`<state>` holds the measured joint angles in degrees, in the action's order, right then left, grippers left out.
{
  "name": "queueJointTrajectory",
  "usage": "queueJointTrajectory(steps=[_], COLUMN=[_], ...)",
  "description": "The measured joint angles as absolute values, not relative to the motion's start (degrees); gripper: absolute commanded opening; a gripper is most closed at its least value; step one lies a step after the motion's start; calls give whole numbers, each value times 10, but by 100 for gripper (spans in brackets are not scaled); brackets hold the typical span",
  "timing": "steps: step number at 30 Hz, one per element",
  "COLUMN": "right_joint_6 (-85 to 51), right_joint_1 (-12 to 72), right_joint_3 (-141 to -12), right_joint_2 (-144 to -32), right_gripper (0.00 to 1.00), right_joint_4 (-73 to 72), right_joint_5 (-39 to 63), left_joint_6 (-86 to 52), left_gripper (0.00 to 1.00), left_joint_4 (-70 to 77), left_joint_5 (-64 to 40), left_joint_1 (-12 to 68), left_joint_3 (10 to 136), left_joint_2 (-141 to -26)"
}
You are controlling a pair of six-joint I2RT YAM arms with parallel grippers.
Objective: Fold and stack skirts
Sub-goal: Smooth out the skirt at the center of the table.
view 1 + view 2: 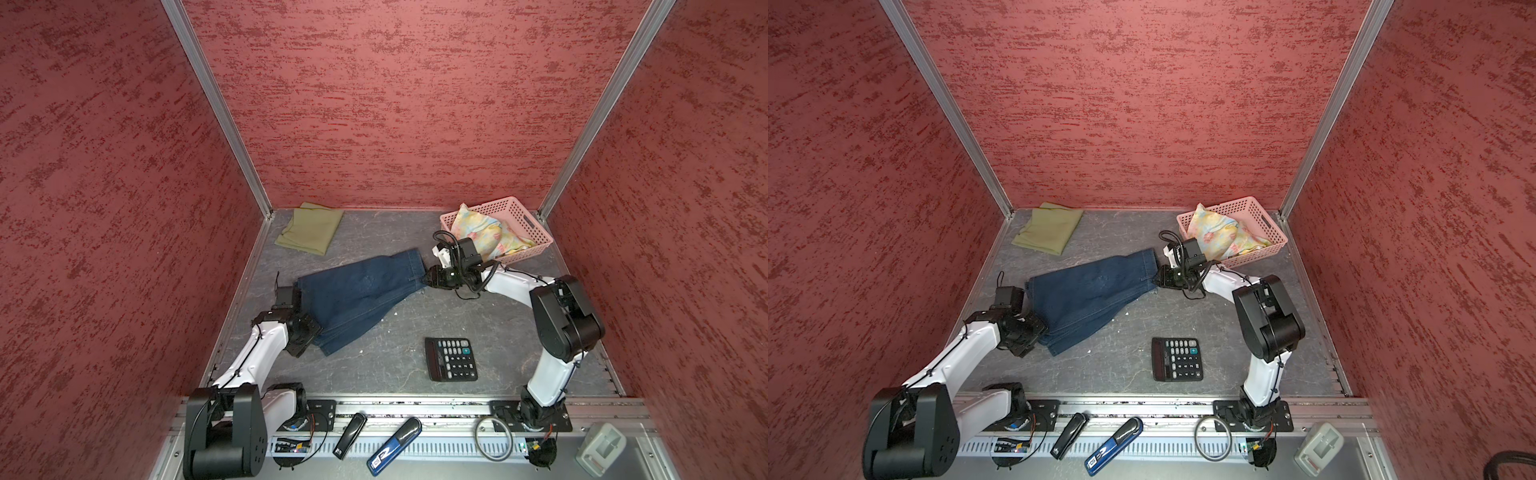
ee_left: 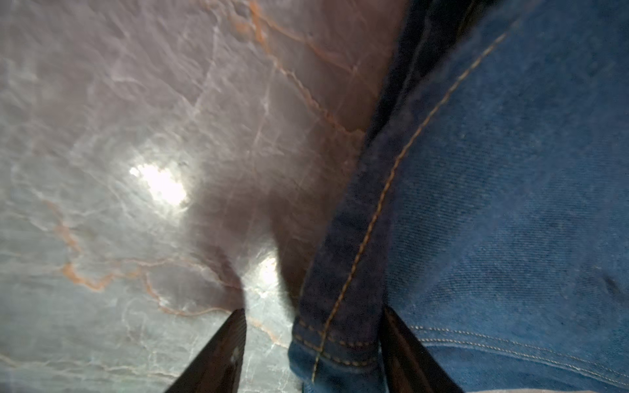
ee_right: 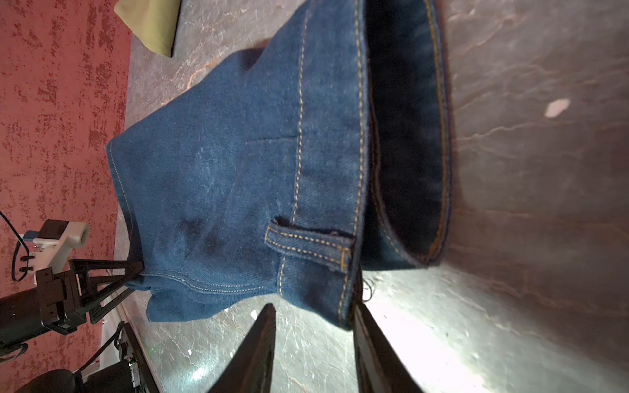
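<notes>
I have the denim skirt (image 1: 357, 291) laid out on the surface (image 1: 395, 345) just beyond the calculator (image 1: 452, 359), running diagonally from behind it toward its left. Each arm is at 1 end of the cloth. The right pincer (image 3: 313, 304) is at the waistband corner near the belt loop (image 3: 306, 245). Its fingers are parted with the corner hanging between them against 1 finger, and bare surface shows at the other, so nothing is clamped. The left pincer (image 2: 315, 309) straddles the stitched hem corner the same way, released, with a gap on 1 side. I read this as taking opposite ends so the skirt can be pulled flat or brought hem to waist for a fold. The olive-green skirt (image 1: 309, 228) lies far behind the calculator and to its left, already folded flat, so it looks to me like the base of the stack. The floral skirt (image 1: 486, 237) sits crumpled in the pink basket (image 1: 530, 222), behind the calculator and to its right, and is probably waiting its turn. I can read no brand. The calculator keys carry marks too small to make out, and the label on the blue tool (image 1: 395, 446) on the rail in front of the calculator is illegible.
</notes>
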<state>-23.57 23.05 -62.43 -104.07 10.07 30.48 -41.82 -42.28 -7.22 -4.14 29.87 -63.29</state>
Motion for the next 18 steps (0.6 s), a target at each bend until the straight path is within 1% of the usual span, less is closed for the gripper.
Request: queueJointTrajectory(steps=[3, 4, 6, 7, 10, 15, 18], right_joint_6=[-237, -237, -238, -238, -233, -223, -218], right_joint_1=[237, 239, 242, 243, 243, 243, 243], right_joint_3=[-624, -624, -624, -625, -630, -645, -650], right_joint_2=[-1041, -1041, -1041, -1041, -1041, -1041, -1043], right_gripper=[35, 30, 15, 10, 0, 0, 14], right_joint_4=[93, 89, 82, 80, 79, 79, 80], right_joint_5=[309, 311, 316, 317, 320, 317, 314], left_joint_6=[-418, -418, -418, -418, -418, -418, -418], left_gripper=[63, 63, 63, 62, 61, 61, 61], left_joint_4=[-419, -418, -416, -416, -415, -415, -414], left_joint_5=[-77, -79, -81, -82, -85, -87, -87], left_joint_1=[-43, -43, -45, -47, -52, -55, -55], left_joint_3=[299, 299, 299, 299, 299, 299, 299], left_joint_2=[-633, -633, -633, -633, -632, -622, -619])
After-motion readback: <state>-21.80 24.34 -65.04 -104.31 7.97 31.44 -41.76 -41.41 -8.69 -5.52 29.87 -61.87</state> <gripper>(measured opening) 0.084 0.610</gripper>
